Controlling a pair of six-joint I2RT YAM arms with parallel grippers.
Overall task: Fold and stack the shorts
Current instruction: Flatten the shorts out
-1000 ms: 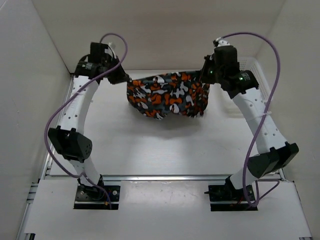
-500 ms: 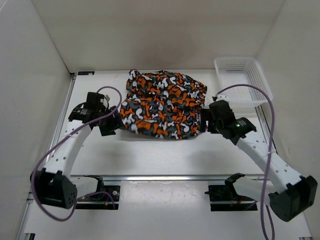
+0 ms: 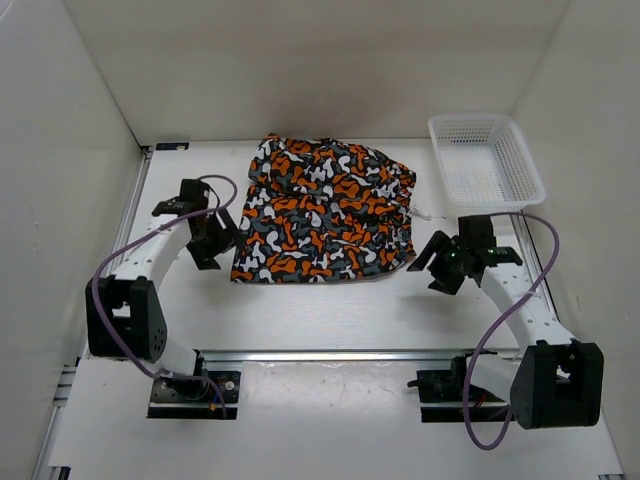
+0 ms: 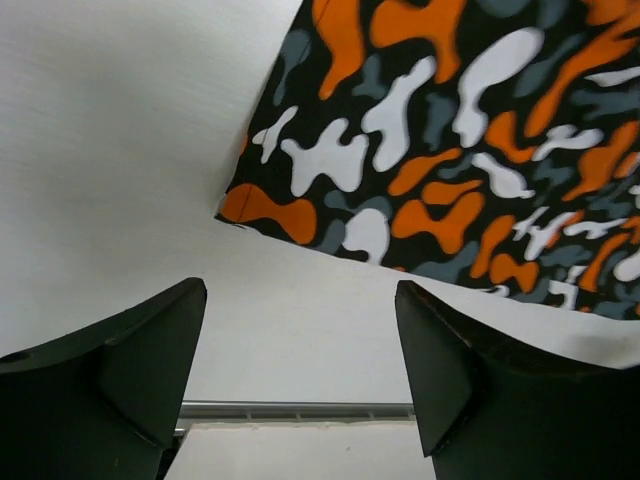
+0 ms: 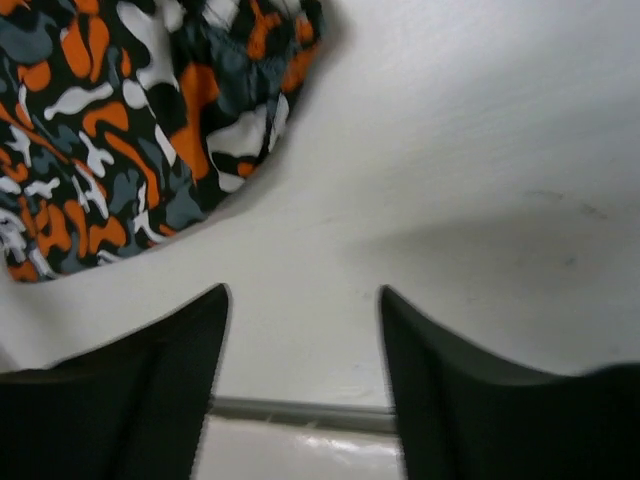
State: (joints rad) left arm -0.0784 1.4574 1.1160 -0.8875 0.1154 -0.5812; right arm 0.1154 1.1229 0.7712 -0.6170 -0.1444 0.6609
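Left gripper (image 3: 207, 246) and right gripper (image 3: 441, 266) stand with jaws spread and empty. We should pinch the corners of the orange-black-grey-white camouflage cloth shorts (image 3: 325, 215) evenly.

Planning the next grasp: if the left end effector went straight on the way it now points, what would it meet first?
The left end effector would probably meet bare table first, just short of the corner of the shorts; depth is unclear.

The shorts (image 4: 470, 150) run off the top edge in both wrist views, blurred in the right.
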